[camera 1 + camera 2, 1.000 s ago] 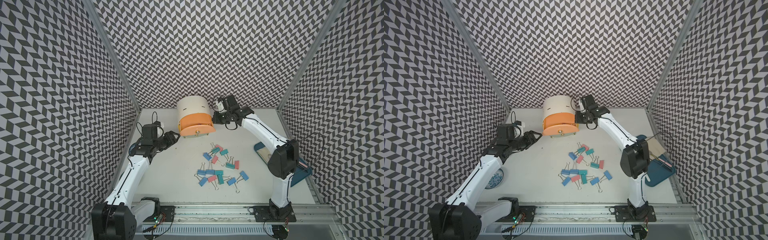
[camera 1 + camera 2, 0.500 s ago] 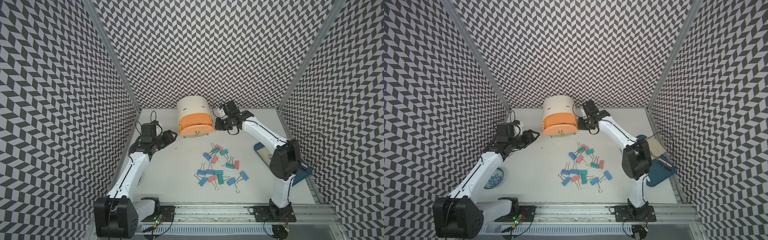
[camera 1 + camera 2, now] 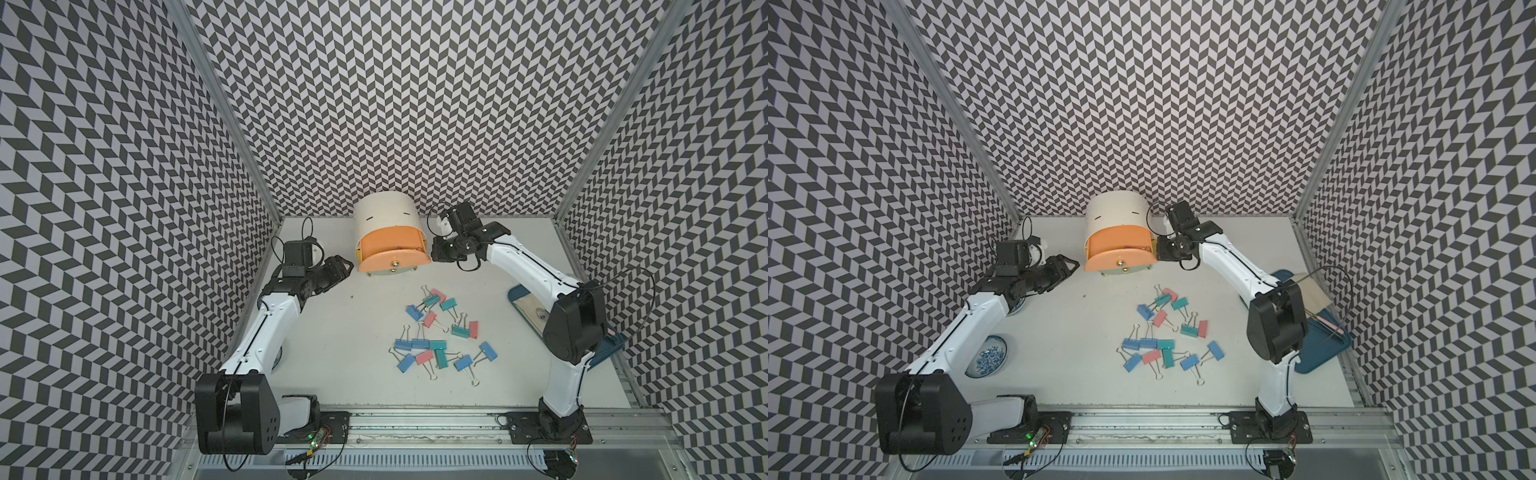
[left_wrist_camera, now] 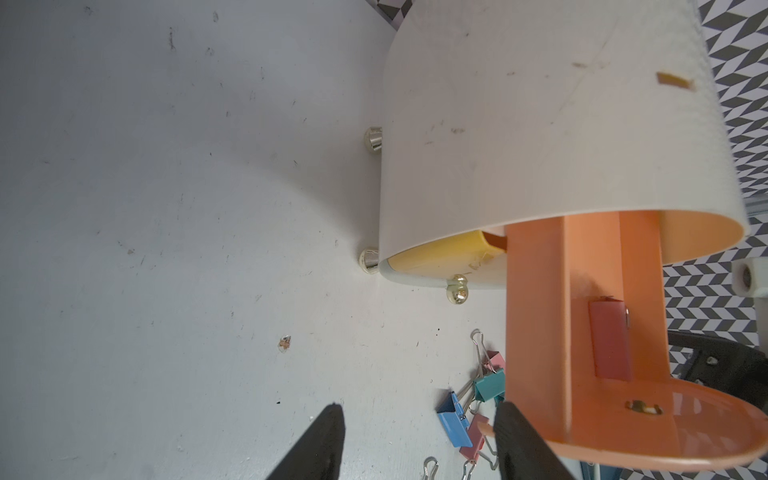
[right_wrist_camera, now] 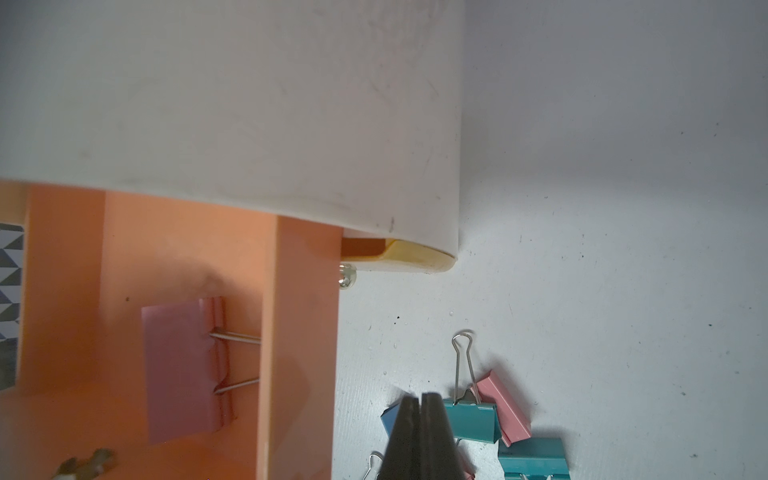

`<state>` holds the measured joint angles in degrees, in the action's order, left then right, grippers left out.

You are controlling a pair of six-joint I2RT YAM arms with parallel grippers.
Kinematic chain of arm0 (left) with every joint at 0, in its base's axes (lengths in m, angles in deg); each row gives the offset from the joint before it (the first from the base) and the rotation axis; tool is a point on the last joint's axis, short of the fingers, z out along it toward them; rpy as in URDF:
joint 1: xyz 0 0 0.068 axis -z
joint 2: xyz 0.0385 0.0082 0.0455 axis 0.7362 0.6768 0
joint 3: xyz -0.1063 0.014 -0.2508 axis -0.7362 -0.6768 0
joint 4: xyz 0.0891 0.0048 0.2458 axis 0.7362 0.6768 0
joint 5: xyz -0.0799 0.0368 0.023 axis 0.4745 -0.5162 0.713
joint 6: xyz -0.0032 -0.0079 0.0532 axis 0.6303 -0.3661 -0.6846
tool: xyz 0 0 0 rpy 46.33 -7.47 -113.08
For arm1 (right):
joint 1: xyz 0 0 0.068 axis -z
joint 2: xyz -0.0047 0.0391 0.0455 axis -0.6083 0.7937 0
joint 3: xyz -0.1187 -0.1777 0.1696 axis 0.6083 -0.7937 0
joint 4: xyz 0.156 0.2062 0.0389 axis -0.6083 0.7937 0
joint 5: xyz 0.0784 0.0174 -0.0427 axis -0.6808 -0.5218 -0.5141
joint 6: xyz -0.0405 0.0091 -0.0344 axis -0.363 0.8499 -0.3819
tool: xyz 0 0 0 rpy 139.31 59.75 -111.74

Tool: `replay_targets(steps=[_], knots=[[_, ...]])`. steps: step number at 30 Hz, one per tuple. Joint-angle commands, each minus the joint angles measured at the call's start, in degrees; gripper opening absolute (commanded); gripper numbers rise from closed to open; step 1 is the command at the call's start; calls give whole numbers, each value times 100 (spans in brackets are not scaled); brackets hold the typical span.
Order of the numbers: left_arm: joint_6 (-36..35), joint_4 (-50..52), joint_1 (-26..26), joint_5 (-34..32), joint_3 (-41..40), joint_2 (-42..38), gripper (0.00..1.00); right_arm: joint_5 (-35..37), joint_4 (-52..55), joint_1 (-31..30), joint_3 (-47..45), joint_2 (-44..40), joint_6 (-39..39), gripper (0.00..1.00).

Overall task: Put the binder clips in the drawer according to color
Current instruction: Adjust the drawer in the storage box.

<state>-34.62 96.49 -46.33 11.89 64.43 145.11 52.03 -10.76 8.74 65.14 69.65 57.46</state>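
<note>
Since the frame a second ago, the right gripper (image 3: 436, 250) has been lowered from beside the top of the drawer cabinet (image 3: 384, 216) to the side of the pulled-out peach drawer (image 3: 392, 246). The left gripper (image 3: 347, 266) is found almost where it was, while its arm's elbow has been swung.

Right fingers (image 5: 409, 436): pressed together, nothing held between them. The peach drawer wall is seen just beside them, and one pink clip (image 5: 183, 370) is seen lying inside the drawer, apart from the fingers.

Left fingers (image 4: 326, 440): spread, nothing between them. The drawer's front edge is seen just beside one fingertip; contact cannot be told. The yellow drawer (image 4: 440, 257) below is shut.

The remaining binder clips (image 3: 436, 332), pink, blue and teal, are scattered on the table (image 3: 332, 353), beyond both sets of fingertips and nearer the right pair. A teal and a pink clip are seen just beside the right fingertips in the wrist view.
</note>
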Motion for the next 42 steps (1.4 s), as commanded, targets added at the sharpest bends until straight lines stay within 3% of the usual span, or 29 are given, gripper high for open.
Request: replay_targets(steps=[1,15,40,42], knots=[[4,-174,6,169,113,60,62,-67,-185,8,41,-239,-26,0],[11,-232,177,351,148,233,62,-201,-185,-100,-16,-336,-7,0],[15,47,250,21,140,82,62,-7,-334,-199,-447,-631,127,0],[-12,163,243,-149,190,51,62,75,-334,-170,-410,-644,128,10]])
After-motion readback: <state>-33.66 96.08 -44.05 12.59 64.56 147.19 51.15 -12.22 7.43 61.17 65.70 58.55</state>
